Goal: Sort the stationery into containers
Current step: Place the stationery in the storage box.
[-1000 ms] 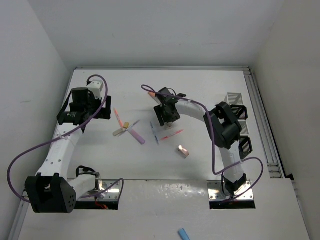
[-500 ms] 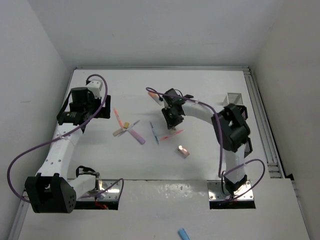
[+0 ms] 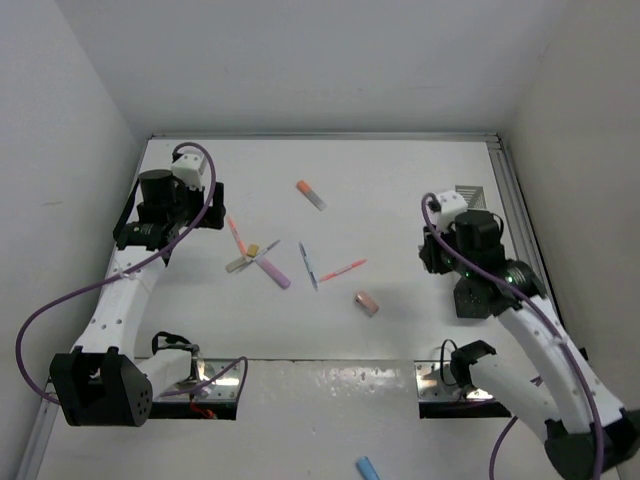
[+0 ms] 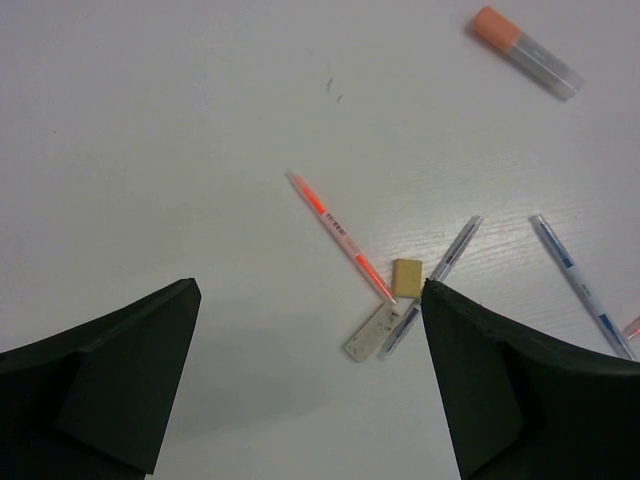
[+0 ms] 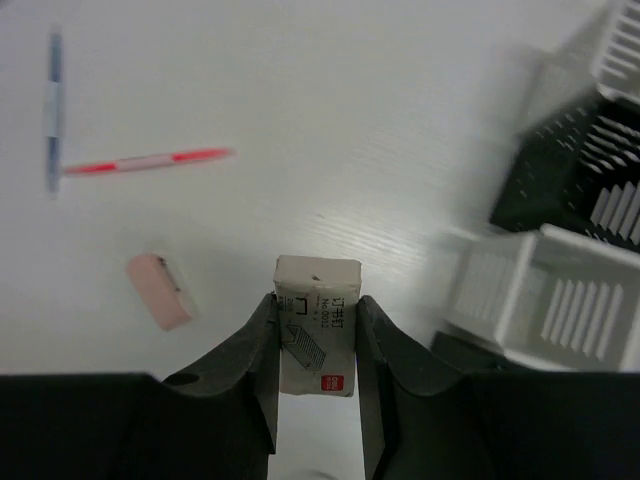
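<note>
My right gripper (image 5: 318, 345) is shut on a small white staple box (image 5: 318, 322) and holds it above the table, left of the containers. A white mesh box (image 5: 545, 290), a black one (image 5: 570, 170) and another white one (image 5: 620, 50) stand there. In the top view my right gripper (image 3: 432, 256) hides most of them; one silver-white box (image 3: 470, 190) shows. My left gripper (image 4: 310, 400) is open and empty, above and left of an orange pen (image 4: 340, 235), a tan eraser (image 4: 406, 277), a flat grey-white box (image 4: 373, 332) and a grey-blue pen (image 4: 430, 285).
A pink eraser (image 3: 366, 303), a red pen (image 3: 343, 270), a blue pen (image 3: 308, 265), a purple marker (image 3: 275, 272) and an orange-capped marker (image 3: 311, 194) lie mid-table. A blue item (image 3: 367, 467) lies on the near ledge. A rail runs along the table's right edge.
My right arm has drawn back from the table's middle to the right, beside the containers, with the box in its jaws. The orange-capped marker now shows. The left arm has barely moved.
</note>
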You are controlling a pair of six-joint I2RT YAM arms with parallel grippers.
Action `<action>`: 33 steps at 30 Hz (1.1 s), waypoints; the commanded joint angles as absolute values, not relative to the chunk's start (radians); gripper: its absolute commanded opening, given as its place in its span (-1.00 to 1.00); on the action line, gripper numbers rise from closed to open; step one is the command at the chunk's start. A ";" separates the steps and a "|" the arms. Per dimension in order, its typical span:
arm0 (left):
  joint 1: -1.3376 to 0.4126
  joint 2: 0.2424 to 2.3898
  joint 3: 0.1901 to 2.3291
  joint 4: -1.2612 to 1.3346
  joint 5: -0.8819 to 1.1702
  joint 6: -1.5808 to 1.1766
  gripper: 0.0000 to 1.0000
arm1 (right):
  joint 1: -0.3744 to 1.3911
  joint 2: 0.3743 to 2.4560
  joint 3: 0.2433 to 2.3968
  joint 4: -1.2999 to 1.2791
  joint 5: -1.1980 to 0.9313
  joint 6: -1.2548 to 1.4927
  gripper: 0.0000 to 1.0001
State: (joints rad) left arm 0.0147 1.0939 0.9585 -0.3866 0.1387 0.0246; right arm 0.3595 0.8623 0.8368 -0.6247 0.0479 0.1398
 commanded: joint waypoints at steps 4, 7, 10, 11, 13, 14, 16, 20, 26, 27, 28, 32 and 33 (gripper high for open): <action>0.011 1.097 1.009 -0.310 0.216 0.011 0.99 | 0.288 0.564 0.646 -0.703 0.346 0.204 -1.00; 0.012 1.098 1.006 -0.296 0.227 0.011 0.99 | 0.287 0.494 0.592 -0.695 0.487 0.216 -1.00; 0.012 1.100 1.006 -0.295 0.232 -0.020 0.99 | 0.284 0.471 0.557 -0.643 0.558 0.193 -1.00; 0.012 1.101 1.006 -0.296 0.232 -0.018 0.99 | 0.285 0.469 0.555 -0.640 0.563 0.192 -1.00; 0.012 1.101 1.005 -0.299 0.230 -0.015 0.99 | 0.282 0.469 0.552 -0.634 0.581 0.193 -1.00; 0.011 1.100 1.005 -0.302 0.227 -0.015 0.98 | 0.279 0.471 0.542 -0.629 0.597 0.192 -1.00; 0.012 1.098 1.003 -0.302 0.225 -0.014 0.99 | 0.267 0.491 0.531 -0.618 0.652 0.195 -1.00; 0.012 1.100 1.003 -0.304 0.225 -0.015 0.99 | 0.210 0.532 0.528 -0.614 0.626 0.221 -1.00; 0.012 1.104 1.009 -0.305 0.221 -0.011 0.98 | 0.082 0.595 0.558 -0.634 0.505 0.245 -0.29; 0.012 1.108 1.009 -0.305 0.219 -0.009 0.99 | 0.069 0.598 0.566 -0.640 0.480 0.252 -0.07; 0.012 1.108 1.009 -0.305 0.219 -0.009 0.99 | 0.058 0.601 0.584 -0.643 0.457 0.253 0.02; 0.012 1.111 1.009 -0.305 0.219 -0.005 0.99 | 0.041 0.653 0.653 -0.658 0.286 0.233 0.21; 0.012 1.111 1.011 -0.304 0.219 -0.005 0.99 | 0.041 0.698 0.667 -0.661 0.161 0.185 0.20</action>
State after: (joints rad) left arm 0.0139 1.1107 0.9665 -0.3420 0.2134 -0.0082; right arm 0.0448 0.6445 0.5846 -0.6815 0.3923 0.2272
